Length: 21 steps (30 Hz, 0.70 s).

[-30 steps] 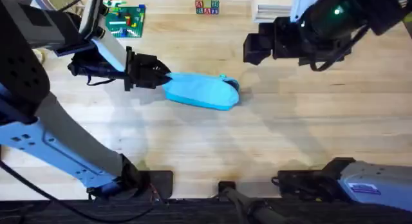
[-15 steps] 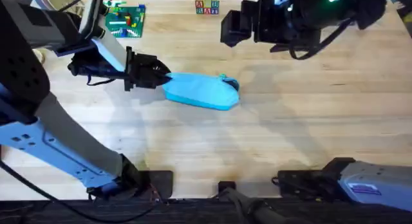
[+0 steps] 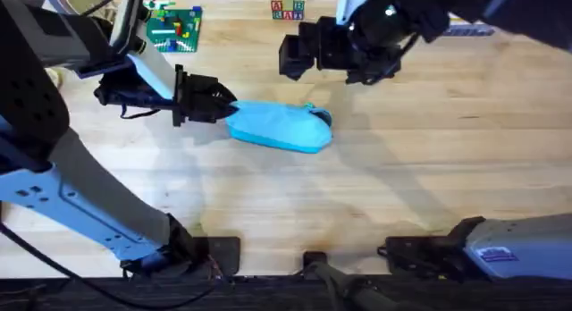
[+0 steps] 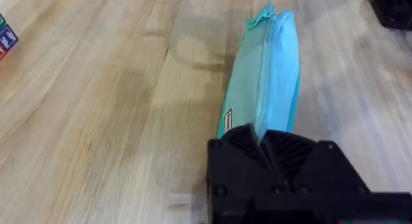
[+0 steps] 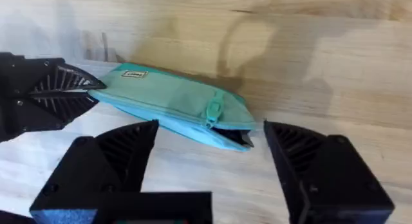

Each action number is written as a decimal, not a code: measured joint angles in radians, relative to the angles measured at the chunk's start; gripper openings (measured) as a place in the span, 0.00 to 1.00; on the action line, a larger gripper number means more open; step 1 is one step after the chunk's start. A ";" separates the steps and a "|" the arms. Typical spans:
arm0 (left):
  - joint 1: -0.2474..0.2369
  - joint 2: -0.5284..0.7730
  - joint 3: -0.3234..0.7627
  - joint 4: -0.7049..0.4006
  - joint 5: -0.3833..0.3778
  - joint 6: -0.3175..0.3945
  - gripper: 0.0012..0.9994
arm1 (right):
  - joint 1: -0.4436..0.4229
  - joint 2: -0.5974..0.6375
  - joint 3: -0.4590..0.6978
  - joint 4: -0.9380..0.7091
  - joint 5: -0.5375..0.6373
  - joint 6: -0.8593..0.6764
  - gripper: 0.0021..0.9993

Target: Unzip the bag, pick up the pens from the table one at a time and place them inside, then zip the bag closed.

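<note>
Overhead, left to right: the left gripper (image 3: pixel 222 104) is clamped on the left end of the soft light-blue fabric pouch (image 3: pixel 281 128), which lies on the pale wooden tabletop (image 3: pixel 429 159) with its long axis running left-right. The right gripper (image 3: pixel 288 56), jaws spread wide and empty, hovers upper centre, just above the pouch's zipper-pull (image 5: pixel 213 110) end, likely nearer that pull

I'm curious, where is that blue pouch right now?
In the overhead view the bag lies mid-table, its left end pinched by the left gripper; the right gripper hovers open behind it.
</note>
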<state>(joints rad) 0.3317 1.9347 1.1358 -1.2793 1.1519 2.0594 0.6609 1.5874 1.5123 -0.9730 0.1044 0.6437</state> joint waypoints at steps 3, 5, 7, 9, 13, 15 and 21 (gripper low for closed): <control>0.000 0.000 0.000 0.000 0.000 0.000 0.04 | 0.000 0.032 0.030 -0.009 -0.010 0.000 1.00; 0.000 0.000 0.000 0.000 0.000 0.000 0.04 | 0.002 0.049 0.046 -0.014 -0.016 0.000 1.00; 0.000 0.000 0.000 0.000 0.000 0.000 0.04 | 0.004 0.093 0.058 -0.023 -0.019 0.005 1.00; 0.000 0.000 0.000 0.000 0.000 0.000 0.04 | 0.004 0.108 0.058 -0.025 -0.020 0.008 1.00; 0.000 0.000 0.000 0.000 0.000 0.000 0.04 | 0.004 0.145 0.058 -0.026 -0.020 0.012 1.00; 0.000 0.000 0.000 0.000 0.000 0.000 0.04 | 0.004 0.158 0.058 -0.026 -0.020 0.020 1.00; 0.000 0.000 0.000 0.000 0.000 0.000 0.04 | 0.004 0.172 0.058 -0.022 -0.020 0.074 1.00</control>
<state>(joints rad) 0.3317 1.9347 1.1358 -1.2789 1.1519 2.0594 0.6647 1.7592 1.5703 -0.9951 0.0841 0.7180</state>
